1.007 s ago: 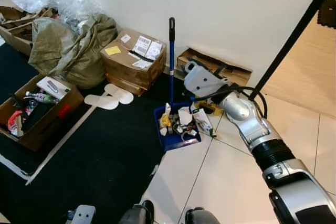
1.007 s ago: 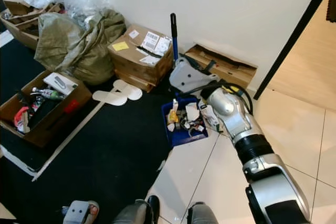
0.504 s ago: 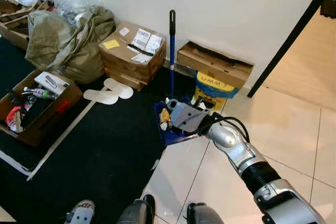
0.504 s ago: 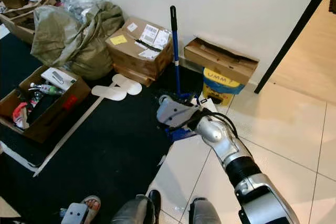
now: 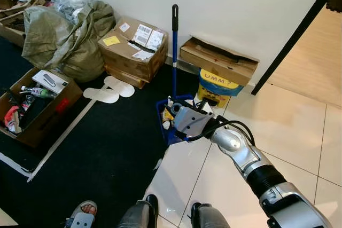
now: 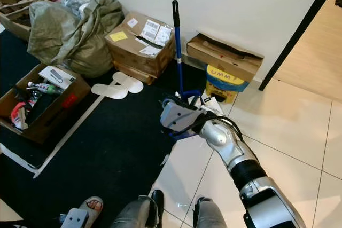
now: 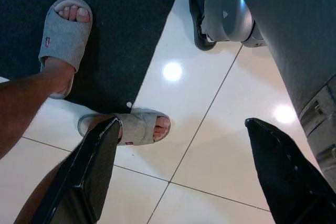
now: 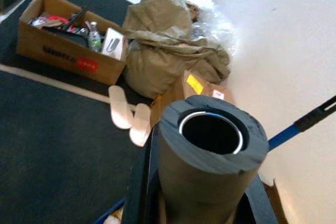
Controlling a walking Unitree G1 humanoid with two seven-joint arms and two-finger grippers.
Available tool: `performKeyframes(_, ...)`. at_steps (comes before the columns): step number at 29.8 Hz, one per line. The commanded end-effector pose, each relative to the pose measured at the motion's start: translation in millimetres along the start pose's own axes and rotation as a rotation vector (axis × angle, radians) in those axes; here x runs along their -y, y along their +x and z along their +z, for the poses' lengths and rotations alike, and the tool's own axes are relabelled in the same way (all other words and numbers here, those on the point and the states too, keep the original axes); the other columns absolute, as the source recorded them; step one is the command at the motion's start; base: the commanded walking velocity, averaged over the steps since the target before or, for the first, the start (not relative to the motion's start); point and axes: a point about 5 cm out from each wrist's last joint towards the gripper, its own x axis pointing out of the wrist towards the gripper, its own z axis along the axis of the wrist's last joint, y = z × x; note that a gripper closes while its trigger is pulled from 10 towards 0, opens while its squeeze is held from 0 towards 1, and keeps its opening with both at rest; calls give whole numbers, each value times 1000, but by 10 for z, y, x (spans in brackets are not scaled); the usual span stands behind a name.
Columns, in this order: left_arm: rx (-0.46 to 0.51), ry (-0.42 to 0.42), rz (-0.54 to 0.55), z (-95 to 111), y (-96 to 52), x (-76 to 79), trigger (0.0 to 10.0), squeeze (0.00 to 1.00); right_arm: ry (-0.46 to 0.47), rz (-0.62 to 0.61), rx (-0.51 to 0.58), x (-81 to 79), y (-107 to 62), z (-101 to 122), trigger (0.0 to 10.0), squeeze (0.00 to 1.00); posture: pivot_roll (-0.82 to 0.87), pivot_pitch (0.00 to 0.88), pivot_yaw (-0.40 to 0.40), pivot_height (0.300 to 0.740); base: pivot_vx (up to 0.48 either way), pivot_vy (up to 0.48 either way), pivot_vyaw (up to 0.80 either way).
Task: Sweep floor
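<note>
A blue dustpan (image 5: 168, 133) full of scraps stands where the black carpet meets the tiles. Its blue pole with a black grip (image 5: 174, 52) rises upright. My right gripper (image 5: 184, 121) hovers low over the pan's near side. In the right wrist view its black fingers (image 8: 140, 182) are shut on the end of a thick grey foam-covered tube (image 8: 207, 166), hollow at the top. My left gripper (image 7: 181, 124) hangs above the tiles with its fingers (image 7: 94, 166) wide apart and nothing between them.
Taped cardboard boxes (image 5: 133, 52), an olive sack (image 5: 64, 36) and an open box of clutter (image 5: 37, 105) line the left. A flat box (image 5: 216, 62) and a yellow-blue bag (image 5: 216, 86) stand at the wall. White insoles (image 5: 109, 92) lie on the carpet. A person's slippered feet (image 7: 65, 30) stand close behind.
My right arm came down from beside the wall box to just over the dustpan, and is still moving. The view shifted a little, and a slippered foot came more fully into view at bottom left.
</note>
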Motion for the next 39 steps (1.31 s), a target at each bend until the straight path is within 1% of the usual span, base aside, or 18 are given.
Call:
performKeyframes(1,-63,-3,10,-174,-65,-21,10000,0,23,115,-55,-52,-119,-87,10000,0,-30,375,70,740,0,0,0)
performKeyframes(3,-63,-3,10,-173,-61,-13,10000,0,44,152,-84,-46,-168,-126,10000,0,-31,375,69,740,0,0,0)
performKeyframes(4,-65,-3,10,-173,-58,-8,10000,0,73,191,-106,17,-226,-147,10000,0,-32,373,69,740,0,0,0)
performKeyframes(5,-65,-3,10,-173,-58,-8,10000,0,73,191,-106,17,-226,-147,10000,0,-32,373,69,740,0,0,0)
performKeyframes(10,-68,-4,10,-173,-55,-3,10000,0,164,218,-131,191,-296,-122,10000,0,-44,371,65,740,0,0,0)
performKeyframes(15,-66,-5,9,-168,-53,-2,10000,0,227,246,-145,232,-356,-114,10000,0,-46,368,64,740,0,0,0)
performKeyframes(19,-66,-4,10,-172,-60,-15,10000,0,301,333,-182,211,-494,-107,10000,0,-48,366,65,740,0,0,0)
performKeyframes(22,-68,-4,11,-182,-67,-23,10000,0,326,333,-193,221,-523,-104,10000,0,-48,366,65,740,0,0,0)
performKeyframes(25,-70,-3,12,-191,-74,-31,10000,0,377,301,-173,305,-519,-54,10000,0,-45,367,67,740,0,0,0)
performKeyframes(30,-71,-3,12,-193,-75,-33,10000,0,397,292,-165,346,-520,-34,10000,0,-45,367,67,740,0,0,0)
performKeyframes(31,-71,-4,12,-191,-75,-35,10000,0,424,234,-144,510,-511,-9,10000,0,-45,367,67,740,0,0,0)
performKeyframes(32,-71,-4,12,-191,-75,-35,10000,0,424,234,-144,510,-511,-9,10000,0,-45,367,67,740,0,0,0)
performKeyframes(33,-72,-6,12,-192,-74,-35,10000,0,435,166,-128,709,-515,11,10000,0,-43,370,66,740,0,0,0)
performKeyframes(34,-72,-6,12,-192,-74,-35,10000,0,435,166,-128,709,-515,11,10000,0,-43,370,66,740,0,0,0)
performKeyframes(35,-76,-7,11,-200,-76,-31,10000,0,428,60,-122,1046,-566,26,10000,0,-42,371,65,740,0,0,0)
performKeyframes(36,-76,-7,11,-200,-76,-31,10000,0,428,60,-122,1046,-566,26,10000,0,-42,371,65,740,0,0,0)
performKeyframes(38,-81,-7,11,-214,-80,-27,10000,0,408,28,-144,1197,-638,34,10000,0,-41,370,64,740,0,0,0)
performKeyframes(39,-81,-7,11,-214,-80,-27,10000,0,408,28,-144,1197,-638,34,10000,0,-41,370,64,740,0,0,0)
